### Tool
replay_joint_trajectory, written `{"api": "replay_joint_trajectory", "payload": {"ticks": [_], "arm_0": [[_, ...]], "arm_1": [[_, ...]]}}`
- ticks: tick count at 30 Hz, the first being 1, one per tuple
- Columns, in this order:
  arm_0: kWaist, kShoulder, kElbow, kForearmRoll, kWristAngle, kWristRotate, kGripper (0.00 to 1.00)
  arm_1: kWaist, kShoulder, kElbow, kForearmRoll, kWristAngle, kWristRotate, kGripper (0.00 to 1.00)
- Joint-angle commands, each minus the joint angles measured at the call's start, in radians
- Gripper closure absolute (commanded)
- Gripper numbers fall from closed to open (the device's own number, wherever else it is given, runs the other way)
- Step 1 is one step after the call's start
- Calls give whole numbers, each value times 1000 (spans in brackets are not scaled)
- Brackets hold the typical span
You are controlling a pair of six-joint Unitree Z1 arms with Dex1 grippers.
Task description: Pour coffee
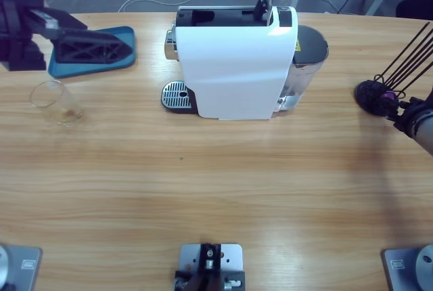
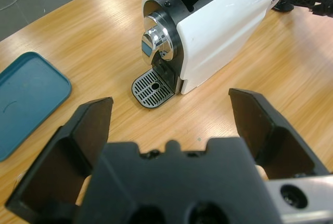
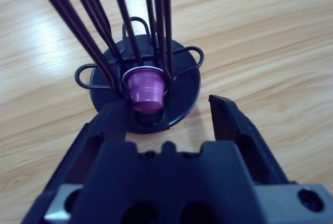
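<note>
At the wire rack [image 3: 143, 83], the right gripper [image 3: 169, 117] gapes before the purple capsule [image 3: 146, 89] — square up, then pinch gently. Left gripper [image 2: 171, 114] idles, jaws apart.

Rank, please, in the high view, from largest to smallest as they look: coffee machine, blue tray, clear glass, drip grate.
1. coffee machine
2. blue tray, partly hidden by an arm
3. clear glass
4. drip grate, only slightly smaller than the glass

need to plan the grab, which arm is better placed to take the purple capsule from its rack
Right. The right gripper is open and aimed at the purple capsule in the wire rack. The left gripper is by the teal tray.
</note>
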Motion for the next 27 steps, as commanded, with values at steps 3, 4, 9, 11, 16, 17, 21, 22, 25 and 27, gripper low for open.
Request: {"api": "replay_joint_trajectory", "payload": {"ticks": [3,4,9,11,16,17,21,22,25,27], "arm_0": [[-13,28,3,15,9,-13,32],[-13,28,2,14,9,-14,32],[-14,24,4,15,10,-22,32],[-14,23,4,15,9,-22,32],[-14,23,4,15,12,-23,32],[-14,22,5,15,12,-23,32],[-14,18,10,15,13,-23,32],[-14,17,12,15,13,-23,32],[-14,18,18,15,13,-25,32],[-14,18,18,15,13,-27,32]], "arm_1": [[-20,18,6,-22,63,-36,340],[-20,22,6,-22,64,-36,340],[-44,33,10,-39,102,-61,617],[-65,34,10,-45,118,-69,704],[-89,38,15,-45,142,-89,704],[-90,42,15,-45,145,-90,704],[-91,51,13,-50,154,-93,708],[-91,52,13,-51,157,-93,708],[-91,57,12,-53,167,-97,836],[-91,57,13,-59,167,-104,1000]]}}
